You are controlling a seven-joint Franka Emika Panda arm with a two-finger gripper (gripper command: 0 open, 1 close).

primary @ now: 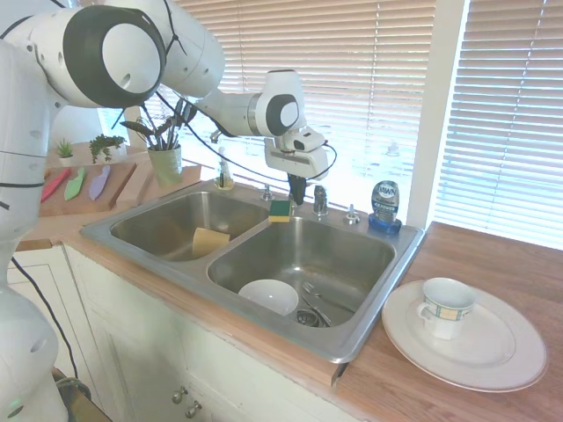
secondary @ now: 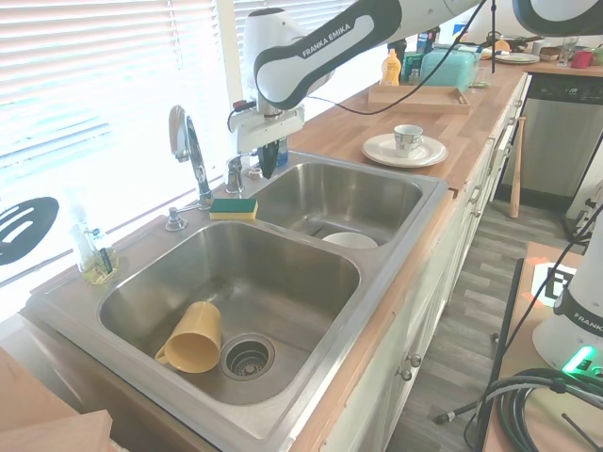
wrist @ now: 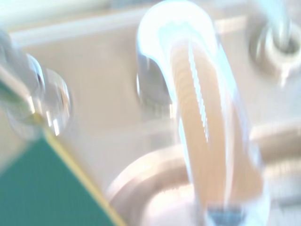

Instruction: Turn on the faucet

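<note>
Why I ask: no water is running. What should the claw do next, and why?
Probably ease the claw sideways and down onto the short handle of the faucet: it hangs just beside that handle, apparently not touching, and no water shows.

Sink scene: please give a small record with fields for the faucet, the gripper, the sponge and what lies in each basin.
faucet: tall chrome gooseneck at the back rim, short lever handle beside it
gripper: hovering close to the lever handle; shut
water: none visible
sponge: green and yellow, on the divider between the basins
basin with yellow cup: cup on its side near the drain
other basin: white bowl
</note>
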